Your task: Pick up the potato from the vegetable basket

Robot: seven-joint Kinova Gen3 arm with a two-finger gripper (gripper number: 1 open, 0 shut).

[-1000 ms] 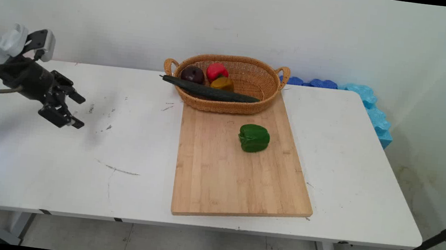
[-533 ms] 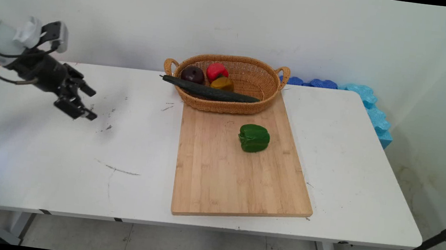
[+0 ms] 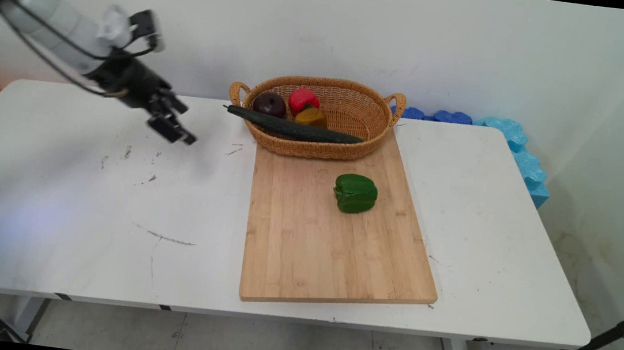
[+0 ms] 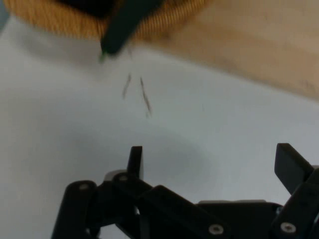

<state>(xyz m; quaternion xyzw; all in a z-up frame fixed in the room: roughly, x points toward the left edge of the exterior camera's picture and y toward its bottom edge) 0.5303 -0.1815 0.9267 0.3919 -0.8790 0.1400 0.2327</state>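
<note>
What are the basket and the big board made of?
The basket looks like woven wicker, tan and matte: its walls show braided strands. The cutting board seems to be pale wood, perhaps bamboo, smooth, with long grain strips.

The tool [image 3: 178, 126] is hanging over the white desk [image 3: 83, 203], left of the wicker basket [image 3: 347, 118] with a cucumber [image 3: 293, 128] poking out. Green pepper [image 3: 355, 193] is sitting on the cutting board [image 3: 327, 246].

White wall [image 3: 362, 29], tiled floor [image 3: 271, 344] (grey), white table [image 3: 54, 200].
</note>
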